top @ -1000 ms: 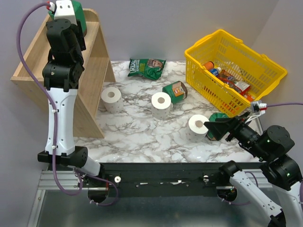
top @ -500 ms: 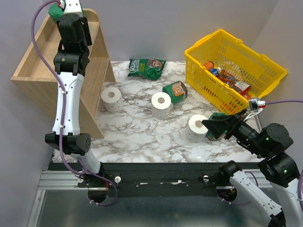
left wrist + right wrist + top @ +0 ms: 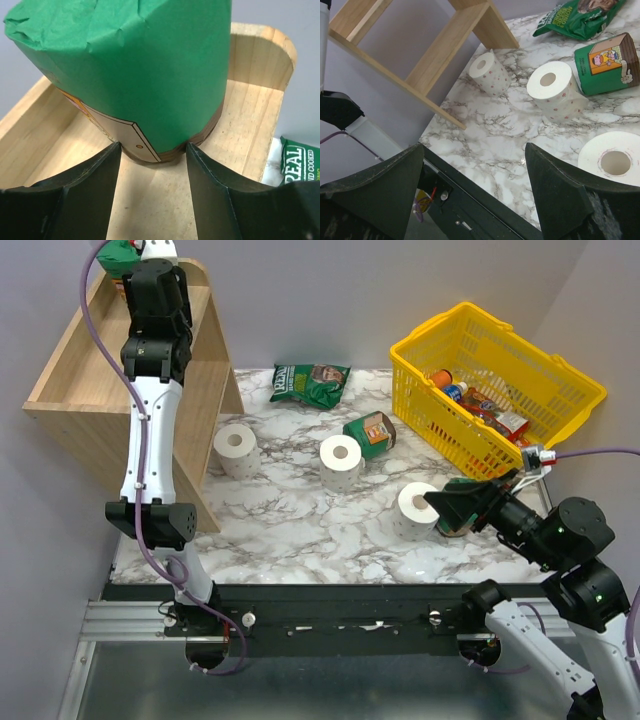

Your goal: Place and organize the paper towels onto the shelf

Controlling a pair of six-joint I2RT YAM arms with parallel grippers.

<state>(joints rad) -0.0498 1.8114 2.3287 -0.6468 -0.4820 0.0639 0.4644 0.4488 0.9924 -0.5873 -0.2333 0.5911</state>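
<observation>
My left gripper (image 3: 138,254) is at the far end of the wooden shelf (image 3: 75,380), over its top tray (image 3: 250,100). It is part open at a green wrapped roll (image 3: 135,70), whose base is at the tray floor. Three white rolls (image 3: 236,448) (image 3: 340,460) (image 3: 418,508) stand on the marble table. A green wrapped roll (image 3: 372,433) lies beside the middle one. Another green roll (image 3: 458,486) is partly hidden behind my right gripper (image 3: 445,510). That gripper is open and empty above the table (image 3: 475,150), next to the nearest white roll (image 3: 615,160).
A flat green snack bag (image 3: 310,383) lies at the back of the table. A yellow basket (image 3: 500,390) with bottles and packets stands at the back right. The black rail (image 3: 330,600) runs along the near edge.
My left arm has come down a little over the top tray's far end. My right gripper crept slightly left.
</observation>
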